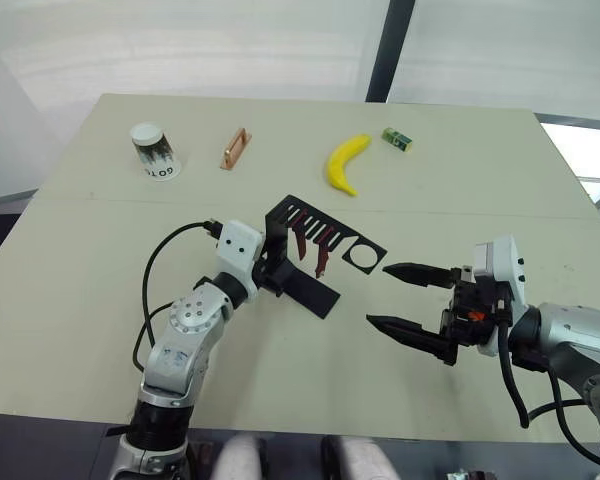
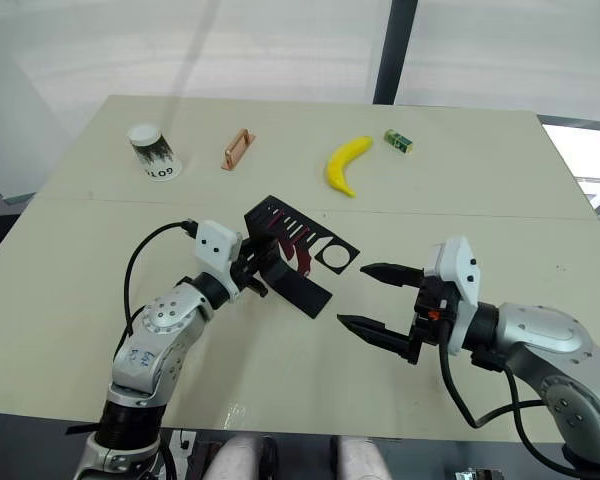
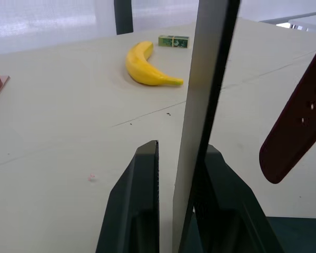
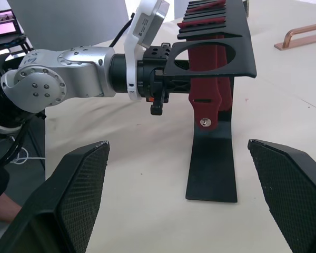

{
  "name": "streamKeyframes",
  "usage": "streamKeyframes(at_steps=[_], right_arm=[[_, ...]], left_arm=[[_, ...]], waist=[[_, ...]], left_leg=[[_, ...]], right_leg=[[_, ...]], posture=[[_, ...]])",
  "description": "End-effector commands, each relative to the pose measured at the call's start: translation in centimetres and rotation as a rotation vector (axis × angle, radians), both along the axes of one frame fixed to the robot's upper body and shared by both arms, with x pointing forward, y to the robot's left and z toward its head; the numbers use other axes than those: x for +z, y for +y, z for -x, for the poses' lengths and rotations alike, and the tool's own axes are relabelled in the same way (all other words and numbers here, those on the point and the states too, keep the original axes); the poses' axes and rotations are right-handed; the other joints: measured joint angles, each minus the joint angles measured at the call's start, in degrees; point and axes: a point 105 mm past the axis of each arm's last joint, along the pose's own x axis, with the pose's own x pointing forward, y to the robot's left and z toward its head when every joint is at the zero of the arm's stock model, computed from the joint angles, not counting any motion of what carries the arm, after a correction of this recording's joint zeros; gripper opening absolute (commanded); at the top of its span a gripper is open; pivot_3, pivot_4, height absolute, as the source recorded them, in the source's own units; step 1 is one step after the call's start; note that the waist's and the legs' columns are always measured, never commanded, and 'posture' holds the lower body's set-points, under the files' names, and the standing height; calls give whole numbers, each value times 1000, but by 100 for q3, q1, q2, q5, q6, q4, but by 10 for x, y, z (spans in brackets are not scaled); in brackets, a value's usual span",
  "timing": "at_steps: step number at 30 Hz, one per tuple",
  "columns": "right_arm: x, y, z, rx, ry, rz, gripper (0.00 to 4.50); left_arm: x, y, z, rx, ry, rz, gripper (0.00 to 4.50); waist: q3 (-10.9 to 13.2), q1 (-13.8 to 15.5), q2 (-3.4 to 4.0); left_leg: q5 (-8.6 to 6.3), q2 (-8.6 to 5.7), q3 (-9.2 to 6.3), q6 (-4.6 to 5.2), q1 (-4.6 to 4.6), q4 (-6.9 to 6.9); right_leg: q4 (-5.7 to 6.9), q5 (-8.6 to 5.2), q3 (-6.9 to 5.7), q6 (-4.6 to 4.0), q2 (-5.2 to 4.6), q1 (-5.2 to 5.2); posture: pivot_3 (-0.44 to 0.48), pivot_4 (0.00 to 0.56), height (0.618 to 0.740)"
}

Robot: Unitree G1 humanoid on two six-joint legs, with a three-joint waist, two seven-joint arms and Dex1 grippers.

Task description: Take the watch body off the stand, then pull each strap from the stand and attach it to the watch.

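The black stand [image 1: 313, 291] rests on the table, its comb-slotted top arm ending in an empty round hole [image 1: 361, 257]. Two dark red straps [image 1: 300, 240] [image 1: 322, 256] hang from the slots; in the right wrist view one strap [image 4: 205, 100] shows below the hole. My left gripper [image 1: 271, 264] is shut on the stand's upright [image 3: 200, 105], one finger [image 3: 139, 200] on each side of the plate. To the right of the stand, my right gripper [image 1: 378, 294] is open and holds nothing. The watch body is out of view.
Along the far side of the table [image 1: 100, 300] are a white cup [image 1: 155, 150], a copper bar [image 1: 235, 148], a banana [image 1: 345, 163] and a small green block [image 1: 397, 139]. A black cable [image 1: 158, 260] loops from the left wrist.
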Motion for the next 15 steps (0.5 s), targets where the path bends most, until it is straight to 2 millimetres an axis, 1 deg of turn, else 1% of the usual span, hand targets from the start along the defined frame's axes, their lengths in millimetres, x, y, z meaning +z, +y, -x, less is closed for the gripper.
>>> streamKeyframes(at_steps=[1,2,5,6,11,15], right_arm=[[7,4,2,12,-33,-7,4500],[7,4,2,9,-35,-6,4500],[8,3,1,5,-37,-5,4500],[8,3,1,4,-40,-1,4500],[8,1,0,-4,-44,4,4500],[12,2,-2,-11,-64,2,4500]], left_arm=[[11,-5,-1,-18,-47,15,928],[11,-6,-1,-22,-48,21,928],[11,-7,0,-29,-50,31,128],[11,-8,0,-29,-52,31,52],[14,-8,-1,-22,-61,39,52],[23,-6,-3,9,-86,48,52]], waist=[[0,0,0],[0,3,0],[0,3,0],[0,4,0],[0,6,0],[1,5,-2]], left_leg=[[0,0,0,0,0,0],[0,0,0,0,0,0],[0,0,0,0,0,0],[0,0,0,0,0,0],[0,0,-1,0,0,0],[0,0,-1,0,-1,0]], right_leg=[[0,0,0,0,0,0],[0,0,0,0,0,0],[-1,0,-1,0,0,0],[-1,0,-1,0,0,0],[-1,0,-1,0,0,0],[-1,0,-1,0,0,0]], posture=[[0,150,740],[0,150,740],[0,150,740],[0,150,740],[0,150,740],[0,150,740]])
